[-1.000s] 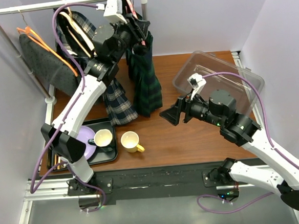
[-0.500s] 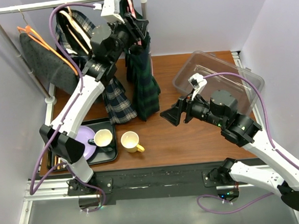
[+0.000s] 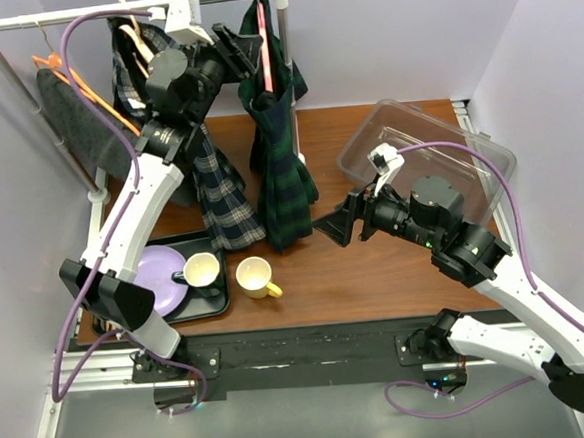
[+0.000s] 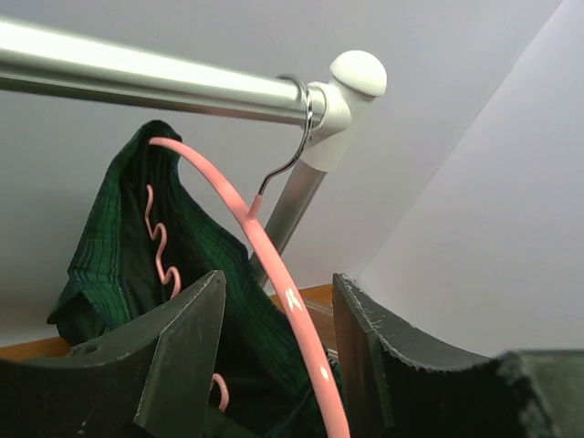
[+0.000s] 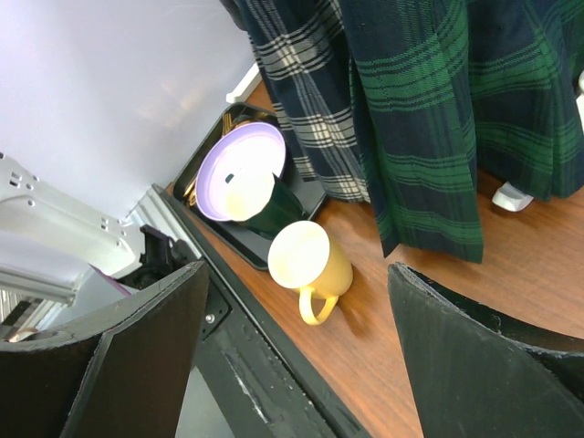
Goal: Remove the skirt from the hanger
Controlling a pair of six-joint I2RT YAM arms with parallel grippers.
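Between spread left fingers, pink hanger bearing green skirt

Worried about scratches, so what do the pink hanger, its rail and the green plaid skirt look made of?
Curved pink hanger: probably plastic or a coated rod, smooth with a soft sheen; its hook is bare shiny wire. Silver clothes rail: apparently polished metal tube, with a bright highlight along it. Dark green plaid skirt: woven cloth, matte, hanging in pleats.
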